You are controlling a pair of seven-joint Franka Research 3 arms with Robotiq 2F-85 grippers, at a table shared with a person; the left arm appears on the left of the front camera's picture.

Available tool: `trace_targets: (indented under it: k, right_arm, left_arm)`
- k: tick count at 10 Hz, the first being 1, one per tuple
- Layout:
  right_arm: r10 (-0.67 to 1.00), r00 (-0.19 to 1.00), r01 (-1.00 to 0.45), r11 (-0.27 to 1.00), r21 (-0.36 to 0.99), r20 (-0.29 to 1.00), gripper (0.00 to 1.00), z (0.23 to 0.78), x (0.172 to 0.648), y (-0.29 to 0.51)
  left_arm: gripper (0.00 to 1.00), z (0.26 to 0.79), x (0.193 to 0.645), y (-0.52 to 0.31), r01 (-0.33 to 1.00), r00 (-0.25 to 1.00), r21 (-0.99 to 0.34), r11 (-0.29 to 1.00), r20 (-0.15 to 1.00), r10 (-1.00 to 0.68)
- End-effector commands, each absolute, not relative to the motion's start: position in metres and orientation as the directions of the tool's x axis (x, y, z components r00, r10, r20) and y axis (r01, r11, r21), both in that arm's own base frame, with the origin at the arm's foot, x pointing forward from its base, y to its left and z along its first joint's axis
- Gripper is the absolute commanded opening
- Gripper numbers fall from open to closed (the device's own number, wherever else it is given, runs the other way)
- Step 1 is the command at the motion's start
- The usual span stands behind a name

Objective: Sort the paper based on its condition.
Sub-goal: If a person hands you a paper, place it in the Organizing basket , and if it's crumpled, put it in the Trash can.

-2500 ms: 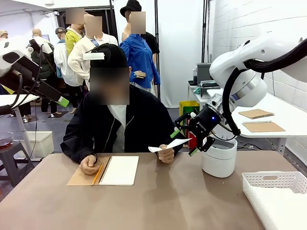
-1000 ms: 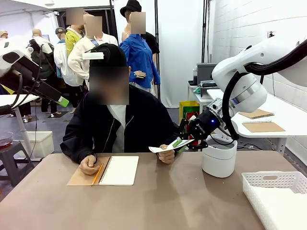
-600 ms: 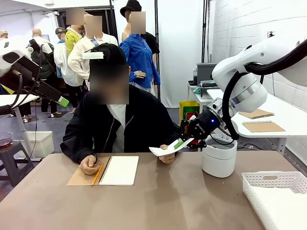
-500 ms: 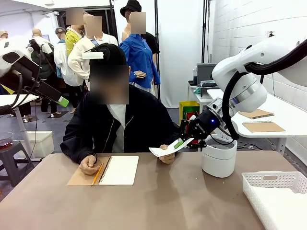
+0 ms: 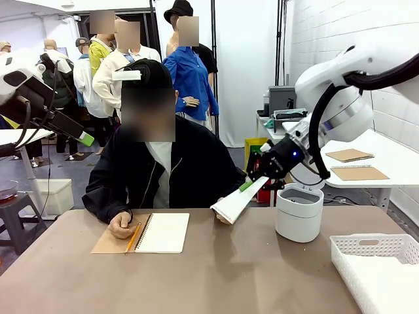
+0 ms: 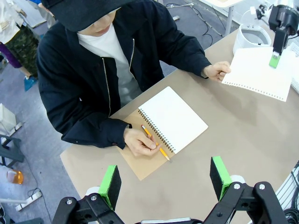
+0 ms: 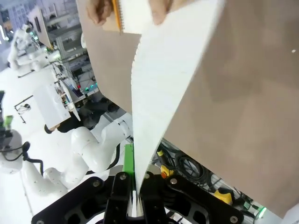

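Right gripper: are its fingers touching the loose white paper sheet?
Touching. The right wrist view shows the right gripper with its fingers shut on the lower edge of the loose white paper sheet, the paper pinched between them.

In the right wrist view the thin white sheet of paper [image 7: 159, 93] is smeared with blur, too soft to tell creases from smooth surface. Its far end is cut off by the top edge, and its near edge covers the tips of the right gripper [image 7: 135, 186] pinching it. The person's hand [image 7: 161, 9] at the sheet is clipped by that same top edge. In the front view the white slotted plastic basket [image 5: 347, 265] runs off the right and bottom edges.
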State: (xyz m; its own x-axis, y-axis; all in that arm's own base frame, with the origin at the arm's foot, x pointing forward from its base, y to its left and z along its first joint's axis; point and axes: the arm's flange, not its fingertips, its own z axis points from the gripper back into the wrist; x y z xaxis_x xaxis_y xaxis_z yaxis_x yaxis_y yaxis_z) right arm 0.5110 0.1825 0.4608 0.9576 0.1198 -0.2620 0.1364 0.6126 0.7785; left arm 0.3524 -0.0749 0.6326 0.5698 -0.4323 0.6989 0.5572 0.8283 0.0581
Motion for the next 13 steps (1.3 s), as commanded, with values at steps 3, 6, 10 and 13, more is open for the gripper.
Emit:
trace_targets:
  k: [3,6,10,13]
  right_arm:
    - [0.156,0.979,0.009,0.601,0.799,-0.128,0.0,0.504,0.483,0.151]
    - [0.176,0.984,-0.124,0.676,0.726,0.004,0.0,0.54,0.456,0.107]
    - [0.179,0.972,-0.234,0.747,0.622,0.151,0.0,0.566,0.415,0.034]
    - [0.21,0.944,-0.304,0.855,0.42,0.256,0.0,0.559,0.386,-0.016]
  left_arm:
    - [1.0,0.634,0.353,-0.074,0.554,0.566,0.061,0.83,0.704,-0.43]
    - [1.0,0.634,0.353,-0.074,0.554,0.566,0.061,0.83,0.704,-0.43]
    - [1.0,0.634,0.353,-0.074,0.554,0.566,0.061,0.83,0.704,-0.43]
    - [1.0,0.634,0.353,-0.074,0.554,0.566,0.061,0.83,0.704,-0.43]
